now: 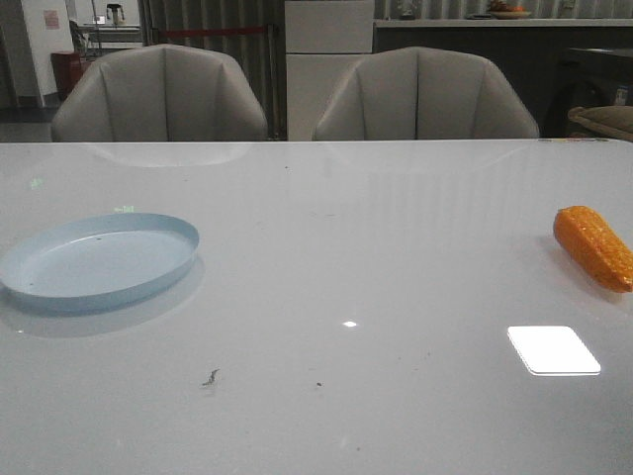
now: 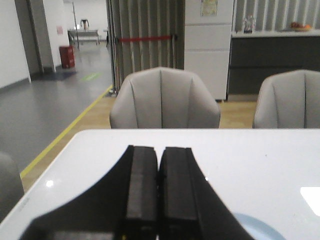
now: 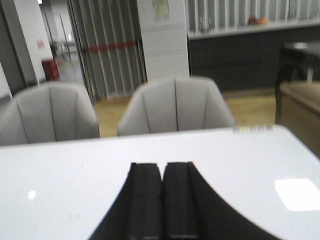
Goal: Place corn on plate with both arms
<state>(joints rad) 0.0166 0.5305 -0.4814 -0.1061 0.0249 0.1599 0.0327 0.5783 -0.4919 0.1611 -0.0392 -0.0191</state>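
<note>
The orange corn (image 1: 594, 247) lies on the white table at the far right edge of the front view, partly cut off by the frame. The pale blue plate (image 1: 99, 261) sits at the left of the table, empty. Neither arm shows in the front view. In the left wrist view my left gripper (image 2: 159, 150) is shut and empty above the table, with a sliver of the plate (image 2: 255, 228) beside its fingers. In the right wrist view my right gripper (image 3: 162, 166) is shut and empty; the corn does not show there.
Two grey chairs (image 1: 163, 94) (image 1: 423, 94) stand behind the table's far edge. A bright light reflection (image 1: 553, 349) lies on the table near the corn. Small dark specks (image 1: 210, 377) mark the table's front middle.
</note>
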